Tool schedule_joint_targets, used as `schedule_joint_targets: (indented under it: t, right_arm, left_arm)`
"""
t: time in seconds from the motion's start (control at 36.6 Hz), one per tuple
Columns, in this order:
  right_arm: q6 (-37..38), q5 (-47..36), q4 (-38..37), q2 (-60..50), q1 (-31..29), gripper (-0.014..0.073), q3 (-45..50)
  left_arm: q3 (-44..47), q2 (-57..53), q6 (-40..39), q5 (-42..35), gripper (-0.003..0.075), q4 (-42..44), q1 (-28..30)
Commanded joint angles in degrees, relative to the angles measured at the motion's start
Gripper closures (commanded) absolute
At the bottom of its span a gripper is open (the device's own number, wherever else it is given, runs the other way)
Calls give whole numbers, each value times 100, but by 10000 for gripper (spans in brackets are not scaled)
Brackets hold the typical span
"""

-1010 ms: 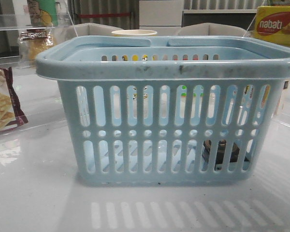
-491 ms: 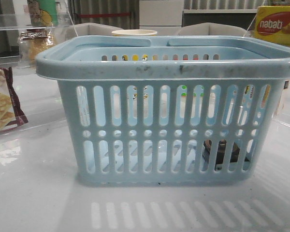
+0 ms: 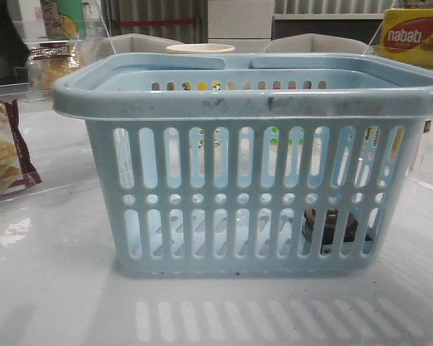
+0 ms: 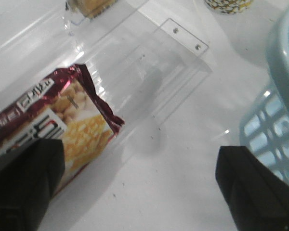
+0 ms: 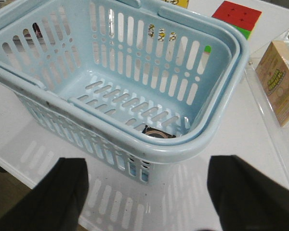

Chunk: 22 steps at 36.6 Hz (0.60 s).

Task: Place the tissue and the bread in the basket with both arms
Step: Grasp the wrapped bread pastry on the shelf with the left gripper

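Right wrist view | right hand (image 5: 144, 192) spread wide, empty | tissue (image 5: 156, 133) beyond it, inside basket (image 5: 202, 139)

The basket (image 3: 252, 108) stood in the middle of the table (image 3: 50, 288). The tissue (image 3: 330, 225) lay inside it, on the floor at its right near corner. The bread (image 3: 52, 65) sat behind the basket to the left, a cracker packet (image 3: 3, 148) nearer on that side. A box (image 3: 414, 37) stood behind, far right.
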Motion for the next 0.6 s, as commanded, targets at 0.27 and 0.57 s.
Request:
schedule_joint_targets:
  t: [0.27, 0.57]
  right_arm:
    - [-58, -454, -96, -4, 1, -19, -143]
    - [-58, -454, -96, -4, 1, -19, -143]
  left_arm:
    - [-2443, 1865, 13, -608, 33, 10, 437]
    - [-3570, 2961, 13, -978, 33, -1, 469]
